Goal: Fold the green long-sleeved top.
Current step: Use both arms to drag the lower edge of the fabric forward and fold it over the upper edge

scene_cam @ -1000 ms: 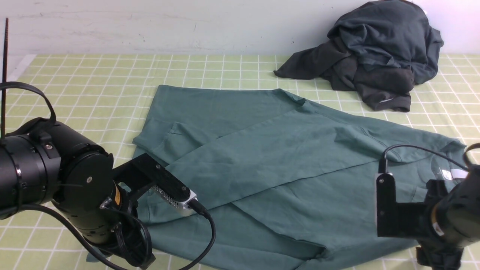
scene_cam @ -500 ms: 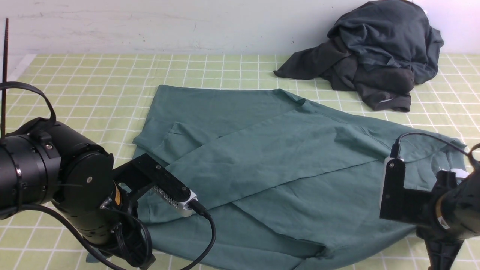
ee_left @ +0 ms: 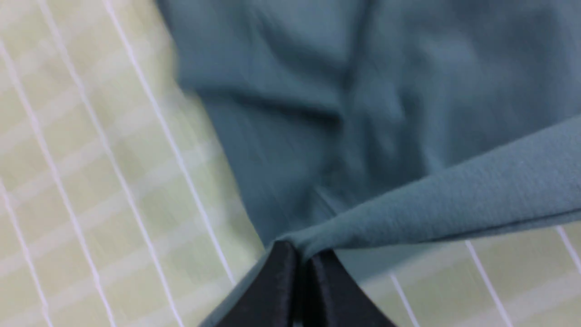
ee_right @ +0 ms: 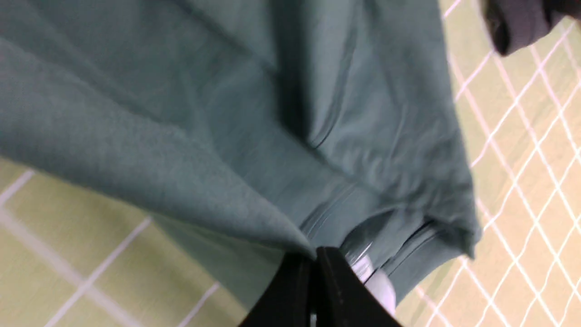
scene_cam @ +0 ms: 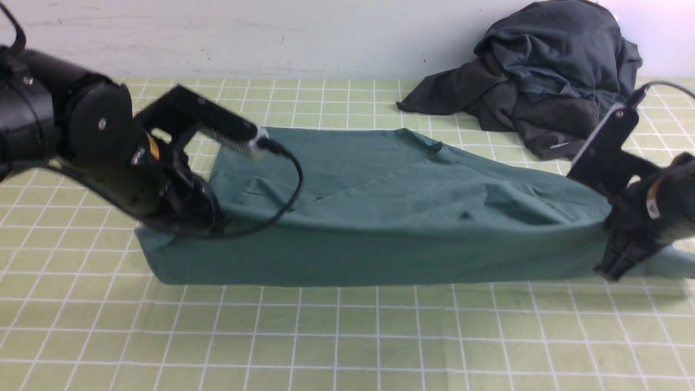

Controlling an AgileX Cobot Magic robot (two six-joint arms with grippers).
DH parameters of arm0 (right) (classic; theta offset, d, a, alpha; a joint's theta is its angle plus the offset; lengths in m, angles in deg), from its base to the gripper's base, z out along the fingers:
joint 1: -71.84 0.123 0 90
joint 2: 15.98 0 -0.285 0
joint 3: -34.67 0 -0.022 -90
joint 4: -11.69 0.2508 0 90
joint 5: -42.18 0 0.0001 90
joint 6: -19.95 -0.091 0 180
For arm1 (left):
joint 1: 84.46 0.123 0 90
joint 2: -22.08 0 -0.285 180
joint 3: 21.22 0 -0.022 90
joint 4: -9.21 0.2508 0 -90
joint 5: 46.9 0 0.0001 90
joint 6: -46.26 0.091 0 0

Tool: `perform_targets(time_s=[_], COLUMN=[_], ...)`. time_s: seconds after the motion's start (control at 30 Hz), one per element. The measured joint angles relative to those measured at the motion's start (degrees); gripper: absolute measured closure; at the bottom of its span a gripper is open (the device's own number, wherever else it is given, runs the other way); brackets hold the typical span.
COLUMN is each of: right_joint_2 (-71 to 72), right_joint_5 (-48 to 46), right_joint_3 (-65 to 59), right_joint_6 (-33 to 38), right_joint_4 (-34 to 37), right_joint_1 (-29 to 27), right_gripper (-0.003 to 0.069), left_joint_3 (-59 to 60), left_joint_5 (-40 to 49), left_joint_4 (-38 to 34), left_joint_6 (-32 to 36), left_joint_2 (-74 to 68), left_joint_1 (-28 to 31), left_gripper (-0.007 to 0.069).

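Observation:
The green long-sleeved top (scene_cam: 380,217) lies across the middle of the checked table, its near edge raised into a long taut fold. My left gripper (scene_cam: 184,220) holds the fold's left end. In the left wrist view the left gripper (ee_left: 297,256) is shut on a pinch of the green top (ee_left: 408,213). My right gripper (scene_cam: 619,260) holds the right end. In the right wrist view the right gripper (ee_right: 313,259) is shut on a corner of the green top (ee_right: 181,172), with the white neck label (ee_right: 379,284) beside the jaws.
A dark charcoal garment (scene_cam: 543,81) is heaped at the back right against the wall. The green-and-white checked tablecloth (scene_cam: 347,336) shows bare in front of the top and to the back left (scene_cam: 163,98).
The right gripper has shut on the top's near right edge. Both arms have risen and moved toward the back, lifting the near edge off the table into a stretched fold.

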Motion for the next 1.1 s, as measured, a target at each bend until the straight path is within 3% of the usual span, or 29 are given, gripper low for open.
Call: perform_targets(time_s=[0.47,0.6,0.73,0.77,0.8,0.87,0.93,1.03,1.1], right_joint_2=[-30.49,-35.79,-39.89,-40.35,-40.32,-40.39,-40.39,-40.31,-39.16], right_joint_5=[1.12,0.53,0.32,-0.07,-0.15,-2.29,-5.15,-13.82,-22.89], right_joint_3=[36.59,42.18,47.35,48.00,48.08,49.38,50.44,53.33,54.57], right_joint_6=[-1.34,-1.60,-6.50,-8.55,-9.17,-13.85,-16.26,-17.05,-13.49], right_joint_4=[1.87,3.62,7.60,7.86,7.94,7.99,7.99,7.98,9.17], right_joint_1=[-4.17,-4.79,-6.50,-7.13,-7.26,-8.54,-9.01,-9.02,-9.08], right_gripper=[0.0662,0.0662,0.0607,0.0567,0.0561,0.0476,0.0429,0.0386,0.0386], left_joint_3=[-48.35,-55.86,-63.75,-65.13,-65.31,-66.61,-67.17,-68.92,-71.02], left_joint_5=[-2.56,-2.50,-2.58,-2.89,-3.03,-4.40,-4.58,-0.35,7.38], left_joint_4=[1.50,3.28,6.60,7.34,7.44,9.38,10.26,10.60,10.01], left_joint_6=[-0.63,-2.68,-8.52,-11.07,-11.07,-16.13,-18.20,-18.92,-15.73], left_joint_2=[-39.04,-46.44,-54.43,-55.68,-55.84,-56.68,-56.56,-55.51,-53.96], left_joint_1=[4.33,4.90,6.32,6.89,6.99,8.14,8.52,8.59,8.59], left_gripper=[0.0619,0.0611,0.0502,0.0435,0.0425,0.0293,0.0228,0.0180,0.0214])
